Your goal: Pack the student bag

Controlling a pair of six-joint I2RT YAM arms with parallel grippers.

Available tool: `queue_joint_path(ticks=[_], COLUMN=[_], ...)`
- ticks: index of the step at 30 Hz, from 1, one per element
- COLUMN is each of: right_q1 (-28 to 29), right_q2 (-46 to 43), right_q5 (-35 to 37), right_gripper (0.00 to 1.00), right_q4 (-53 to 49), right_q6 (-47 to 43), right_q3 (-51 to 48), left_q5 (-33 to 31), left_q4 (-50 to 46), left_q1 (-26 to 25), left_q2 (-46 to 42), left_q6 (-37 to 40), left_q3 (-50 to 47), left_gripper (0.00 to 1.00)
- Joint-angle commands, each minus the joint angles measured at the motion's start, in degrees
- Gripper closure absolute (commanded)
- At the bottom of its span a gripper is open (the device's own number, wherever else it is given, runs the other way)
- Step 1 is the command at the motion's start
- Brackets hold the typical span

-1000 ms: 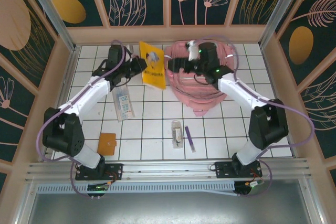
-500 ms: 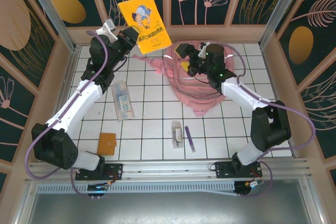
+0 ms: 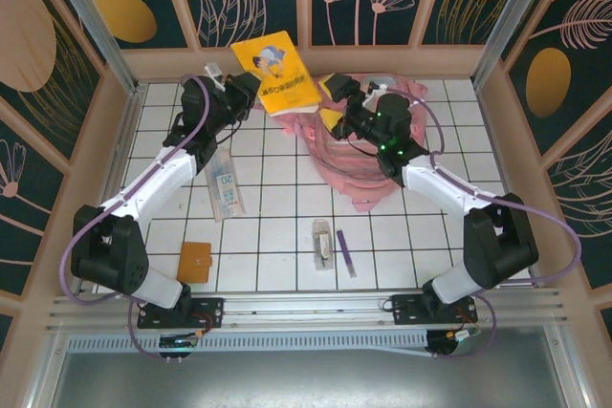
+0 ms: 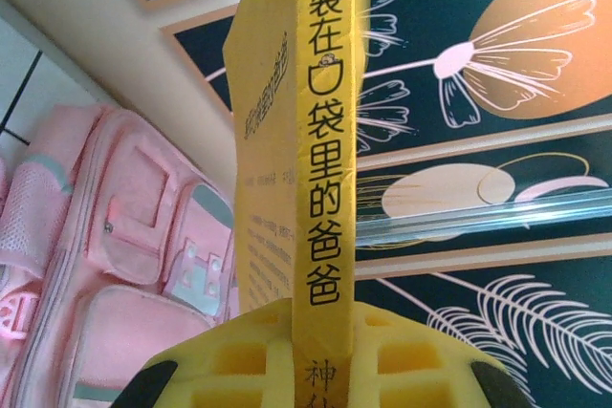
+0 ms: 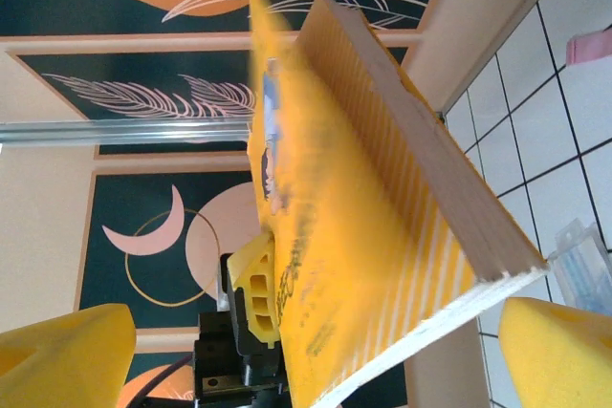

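Note:
The student bag [image 3: 378, 155] is a soft pink backpack lying at the back of the tiled table; its front pockets [image 4: 124, 265] also show in the left wrist view. My left gripper [image 3: 251, 93] [image 4: 320, 360] is shut on the spine of a yellow book [image 3: 279, 83] [image 4: 325, 160] and holds it in the air just left of the bag's top. My right gripper [image 3: 330, 104] [image 5: 306, 360] stands open over the bag's top end, facing the book [image 5: 382, 207], with its yellow fingertips [image 5: 559, 351] wide apart and nothing touching them.
A clear packet [image 3: 226, 186] lies on the tiles left of centre and a brown wallet [image 3: 195, 261] sits near the front left. A small packaged item [image 3: 322, 241] and a purple pen [image 3: 345, 253] lie at front centre. Wooden walls enclose the table.
The left arm lifted the book higher and now holds it just left of the bag's top. The right gripper turned towards the book, jaws staying wide.

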Motion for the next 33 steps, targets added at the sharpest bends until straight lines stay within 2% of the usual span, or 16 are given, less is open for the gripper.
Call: queue_joint_path(ticks=[1, 8, 11, 13, 21, 24, 26, 29, 33], right_q1=[2.37, 5.71, 6.23, 6.31, 5.74, 5.96, 6.37, 7.88, 8.55], right_q2=[0.96, 8.8, 10.82, 11.06, 10.12, 10.2, 9.55, 8.1, 9.62], right_q5=[1.59, -0.49, 0.3, 1.96, 3.3, 2.26, 2.39, 5.83, 9.08], right_gripper=[0.01, 0.01, 0.04, 0.08, 0.13, 0.12, 0.09, 0.03, 0.02], right_q4=[3.33, 7.99, 8.96, 10.41, 11.77, 13.61, 11.26, 4.96, 7.67], right_q6=[3.84, 9.99, 14.23, 15.85, 18.67, 21.13, 20.74, 19.18, 20.65], right_q3=[-0.58, 3.36, 3.06, 2.33, 1.24, 0.82, 0.78, 0.62, 1.17], left_q5=[1.43, 2.57, 3.01, 3.27, 1.76, 1.36, 0.65, -0.51, -3.22], left_q4=[4.24, 8.18, 8.68, 9.02, 9.91, 9.9, 9.54, 9.69, 10.09], left_q1=[-0.26, -0.57, -0.55, -0.55, -0.55, -0.56, -0.56, -0.48, -0.55], left_q2=[-3.22, -2.7, -2.48, -2.72, -3.64, -3.41, -3.42, -3.94, -5.49], left_q6=[-4.74, -8.42, -9.01, -9.37, -8.6, -7.04, -6.26, -5.77, -4.16], left_q3=[-0.79, -0.87, -0.43, -0.46, -2.58, -2.67, -2.5, -2.39, -3.18], left_gripper=[1.0, 1.0, 1.0, 1.0, 1.0, 1.0, 1.0, 1.0, 1.0])
